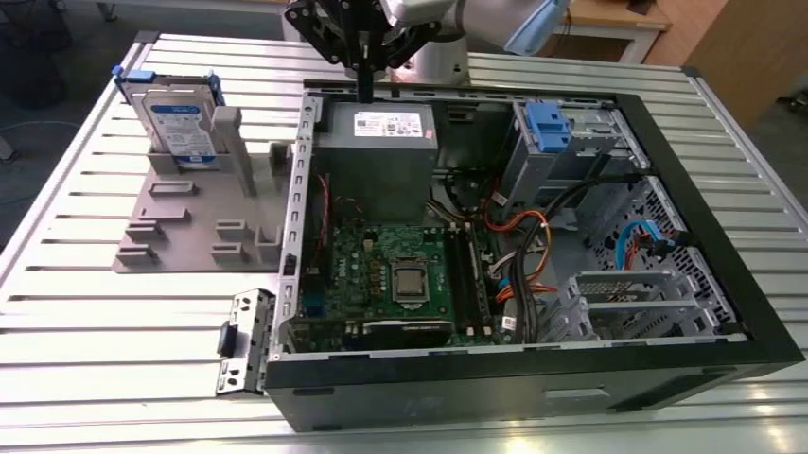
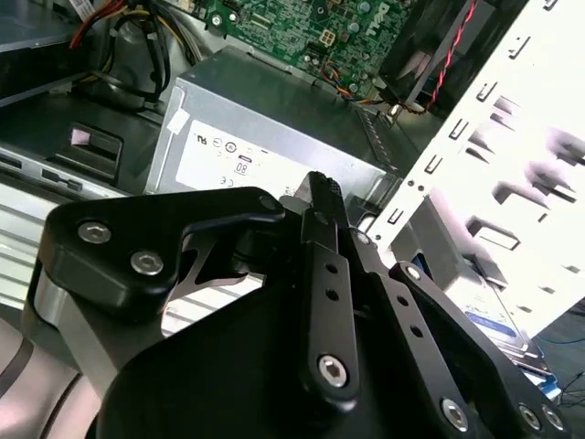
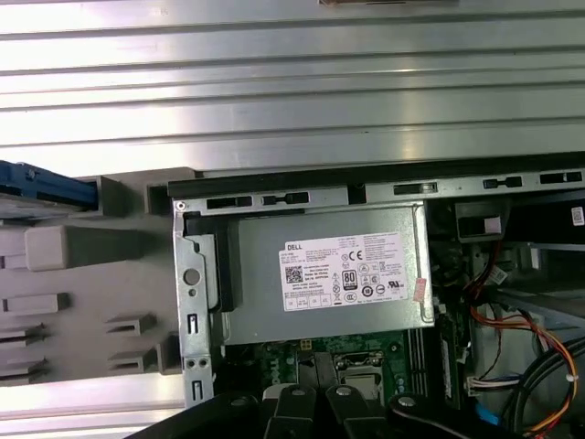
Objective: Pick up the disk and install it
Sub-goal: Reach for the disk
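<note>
Gripper [image 1: 365, 93] is at top centre of the exterior view, over the power supply [image 1: 375, 142], fingers pinched narrow and holding nothing. Disk [image 1: 176, 128] stands upright in the grey holder [image 1: 189, 222] at upper left, well apart from it. You'd want to open wide and come straight down over the disk's top edge. Surface is a slatted metal table [image 1: 114, 322], with the open PC case [image 1: 707, 312] centre-right.

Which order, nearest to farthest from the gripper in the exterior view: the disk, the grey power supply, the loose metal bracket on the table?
1. Grey power supply, just beneath the gripper, inside the case.
2. Disk, upright in the stand at the exterior view's left.
3. Loose metal bracket, beside the case's near corner.
</note>
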{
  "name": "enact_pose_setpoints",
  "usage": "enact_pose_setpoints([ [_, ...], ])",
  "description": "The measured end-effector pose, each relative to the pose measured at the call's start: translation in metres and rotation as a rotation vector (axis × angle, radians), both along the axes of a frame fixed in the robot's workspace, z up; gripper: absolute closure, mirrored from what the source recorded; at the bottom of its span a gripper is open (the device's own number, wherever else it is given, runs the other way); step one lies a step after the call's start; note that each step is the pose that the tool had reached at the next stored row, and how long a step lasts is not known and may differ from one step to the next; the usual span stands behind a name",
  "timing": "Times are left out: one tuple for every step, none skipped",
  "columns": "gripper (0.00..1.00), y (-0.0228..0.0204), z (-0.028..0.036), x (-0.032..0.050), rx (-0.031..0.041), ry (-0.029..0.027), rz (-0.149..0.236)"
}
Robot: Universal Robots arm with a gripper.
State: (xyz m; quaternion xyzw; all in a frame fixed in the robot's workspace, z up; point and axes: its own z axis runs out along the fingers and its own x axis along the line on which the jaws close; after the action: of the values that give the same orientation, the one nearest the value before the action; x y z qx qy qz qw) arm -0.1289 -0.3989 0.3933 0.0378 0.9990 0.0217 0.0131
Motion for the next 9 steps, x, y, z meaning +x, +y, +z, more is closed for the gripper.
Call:
enact_pose_setpoints([
  [0.9, 0.0, 0.0, -0.0012, -0.0001, 0.0, 0.0],
  [0.9, 0.0, 0.0, -0.0023, 0.0, -0.0001, 0.0],
  [0.9, 0.0, 0.0, -0.0034, 0.0001, -0.0001, 0.0],
  [0.9, 0.0, 0.0, -0.0044, 0.0, -0.0001, 0.0],
  [0.9, 0.0, 0.0, -0.0053, 0.0001, -0.0001, 0.0],
  [0.9, 0.0, 0.0, -0.0065, 0.0, 0.0, 0.0],
  [0.9, 0.0, 0.0, -0.0077, 0.0, 0.0, 0.0],
  [0.9, 0.0, 0.0, -0.0089, 0.0, -0.0001, 0.0],
  [0.9, 0.0, 0.0, -0.0103, 0.0, 0.0, 0.0],
])
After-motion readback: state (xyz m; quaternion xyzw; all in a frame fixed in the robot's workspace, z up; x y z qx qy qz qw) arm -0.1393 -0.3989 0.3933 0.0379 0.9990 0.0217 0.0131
